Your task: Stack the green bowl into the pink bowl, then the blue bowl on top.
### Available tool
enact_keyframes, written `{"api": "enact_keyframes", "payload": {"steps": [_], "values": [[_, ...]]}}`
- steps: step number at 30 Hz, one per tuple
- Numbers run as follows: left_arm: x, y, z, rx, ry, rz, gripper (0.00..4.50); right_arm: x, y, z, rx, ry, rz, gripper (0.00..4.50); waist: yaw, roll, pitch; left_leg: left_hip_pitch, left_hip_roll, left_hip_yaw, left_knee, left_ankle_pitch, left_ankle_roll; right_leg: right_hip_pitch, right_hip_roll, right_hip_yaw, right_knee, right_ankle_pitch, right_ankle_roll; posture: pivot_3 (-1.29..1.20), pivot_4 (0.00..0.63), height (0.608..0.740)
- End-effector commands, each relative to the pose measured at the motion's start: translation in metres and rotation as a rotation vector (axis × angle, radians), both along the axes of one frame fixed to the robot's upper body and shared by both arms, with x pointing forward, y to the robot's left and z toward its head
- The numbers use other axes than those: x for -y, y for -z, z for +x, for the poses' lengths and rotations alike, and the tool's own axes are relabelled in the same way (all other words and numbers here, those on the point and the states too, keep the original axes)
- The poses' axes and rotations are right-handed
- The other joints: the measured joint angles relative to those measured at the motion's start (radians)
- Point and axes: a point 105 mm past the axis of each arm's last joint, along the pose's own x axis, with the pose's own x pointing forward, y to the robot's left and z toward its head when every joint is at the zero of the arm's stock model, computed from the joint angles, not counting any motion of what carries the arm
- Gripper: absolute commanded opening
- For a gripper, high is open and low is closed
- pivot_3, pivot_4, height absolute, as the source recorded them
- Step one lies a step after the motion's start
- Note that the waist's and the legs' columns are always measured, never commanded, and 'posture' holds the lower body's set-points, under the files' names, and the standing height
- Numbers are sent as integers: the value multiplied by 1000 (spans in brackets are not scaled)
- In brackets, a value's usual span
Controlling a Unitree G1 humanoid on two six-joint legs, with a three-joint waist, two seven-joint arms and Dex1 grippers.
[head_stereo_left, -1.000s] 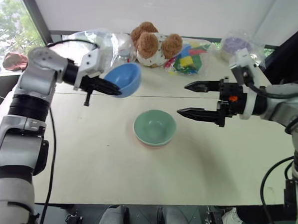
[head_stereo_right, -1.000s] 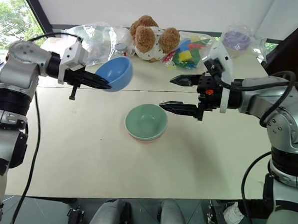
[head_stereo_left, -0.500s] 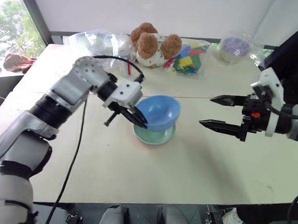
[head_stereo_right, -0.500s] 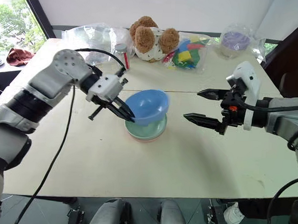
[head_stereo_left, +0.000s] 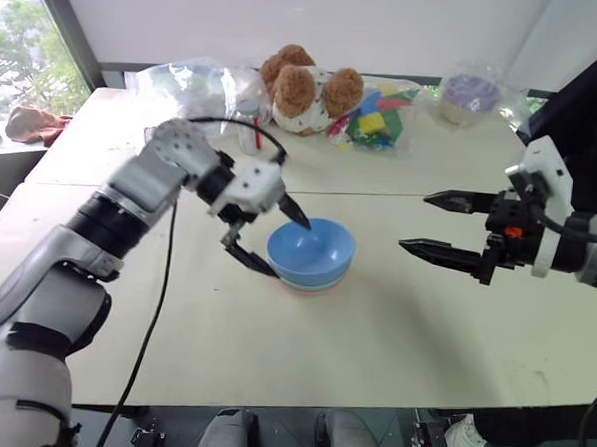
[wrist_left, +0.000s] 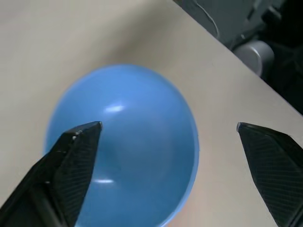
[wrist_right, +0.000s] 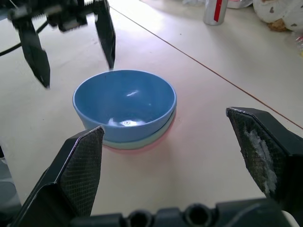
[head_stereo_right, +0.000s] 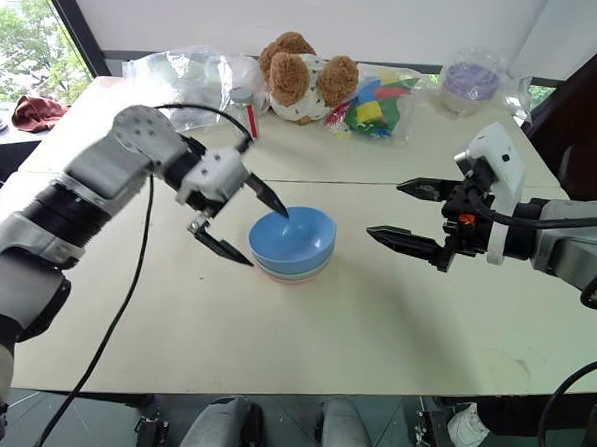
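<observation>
A pale table [head_stereo_left: 391, 369] is standing before a white wall, with a window at the far left. Along its far edge are lying crumpled clear plastic bags [head_stereo_left: 191, 83], a brown stuffed toy [head_stereo_left: 311, 89], a bag of coloured blocks [head_stereo_left: 379, 113] and a purplish bowl in clear wrap [head_stereo_left: 471, 92]. A can with a red stripe [wrist_right: 215, 10] is standing near the toy; its lettering cannot be read.

At the table's centre the blue bowl [head_stereo_left: 312, 252] is sitting upright on top of the green bowl [wrist_right: 137, 140], which is nesting in the pink bowl [wrist_right: 142, 148].

The left gripper [head_stereo_left: 268, 239] is spreading its fingers wide, one over the blue bowl's left rim and one just left of the stack, holding nothing. The right gripper [head_stereo_left: 432, 225] is hovering to the right, well apart from the stack, jaws wide and empty.
</observation>
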Motion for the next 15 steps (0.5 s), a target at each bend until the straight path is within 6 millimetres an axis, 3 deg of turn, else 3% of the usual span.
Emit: {"api": "enact_keyframes", "payload": {"steps": [1, 4, 9, 15], "values": [[-21, -39, 3, 24, -116, -126, 4446, 2, -5, -1, 35, -5, -35, 4500, -1, 0, 0, 0, 0, 0, 0, 0, 0, 0, 0, 0, 0, 0, 0, 0, 150, 740], [-52, -49, 3, -19, -281, -222, 4446, 1, 0, -2, 18, -23, -49, 4500, -2, 0, 0, 0, 0, -1, 0, 0, 0, 0, 0, 0, 0, 0, 0, 0, 150, 740], [-96, -31, -8, -50, -527, -269, 4446, -1, 5, -2, -1, -58, -60, 4500, -2, 0, 0, 1, 1, -1, -1, 0, 0, 0, -1, 1, 0, 0, 0, 0, 150, 740], [-111, -11, -28, -126, -662, -330, 4446, -4, 10, 1, -20, -99, -74, 4500, 8, 0, 0, 1, 0, -1, 1, 0, 0, 2, -5, 0, 0, 0, 0, 0, 150, 740]]}}
